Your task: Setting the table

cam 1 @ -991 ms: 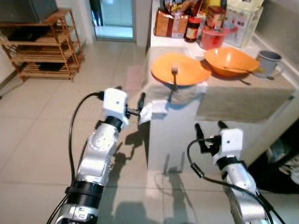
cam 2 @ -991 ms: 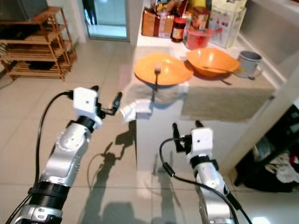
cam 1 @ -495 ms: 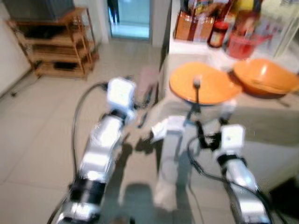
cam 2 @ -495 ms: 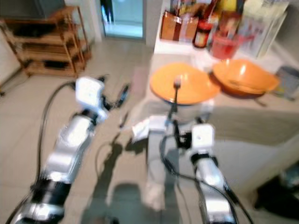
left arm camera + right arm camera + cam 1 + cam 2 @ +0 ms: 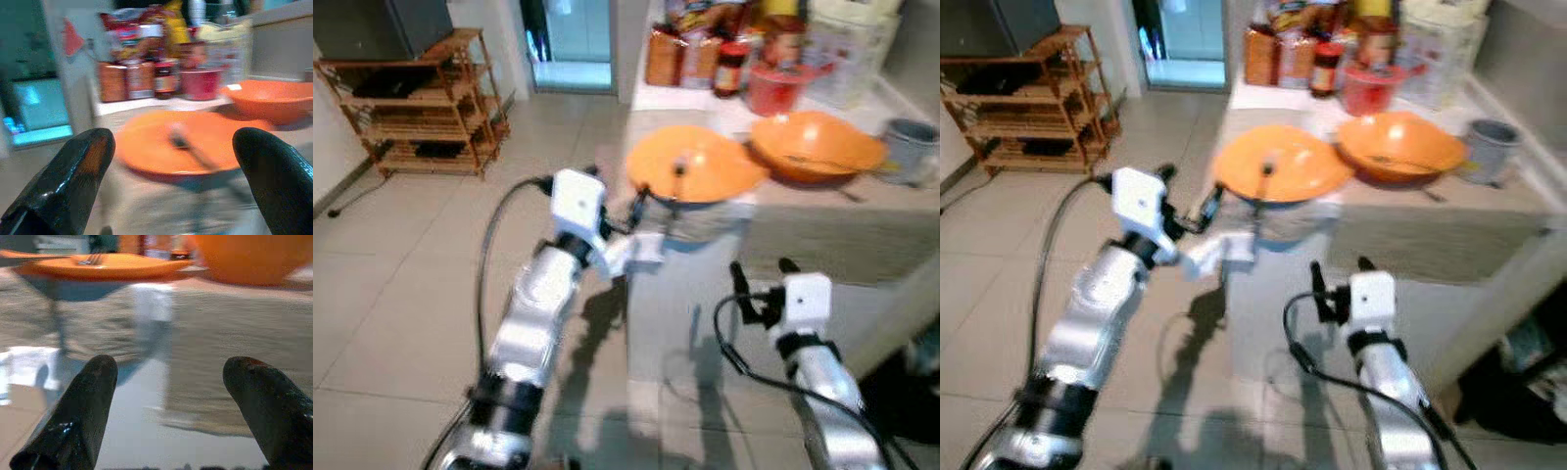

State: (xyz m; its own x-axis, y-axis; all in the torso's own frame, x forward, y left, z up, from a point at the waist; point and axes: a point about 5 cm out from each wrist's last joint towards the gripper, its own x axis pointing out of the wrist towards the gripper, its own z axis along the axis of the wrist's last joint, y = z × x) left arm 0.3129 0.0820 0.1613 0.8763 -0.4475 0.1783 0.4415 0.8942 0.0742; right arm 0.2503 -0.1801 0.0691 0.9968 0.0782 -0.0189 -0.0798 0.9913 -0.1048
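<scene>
The plate (image 5: 693, 164) sat at the counter's (image 5: 822, 220) near corner, a fork (image 5: 676, 180) lying in it and a bowl (image 5: 816, 145) just beside. It looked light, stiff and slick, so I judged the rim the safest hold, kept level lest the fork slide. The left gripper (image 5: 625, 206) hovered near its edge with fingers spread, empty. The right gripper (image 5: 762, 272) hung lower before the counter front, jaws also apart

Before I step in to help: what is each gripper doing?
Left gripper: open, empty, facing the orange plate.
Right gripper: open, empty.
</scene>
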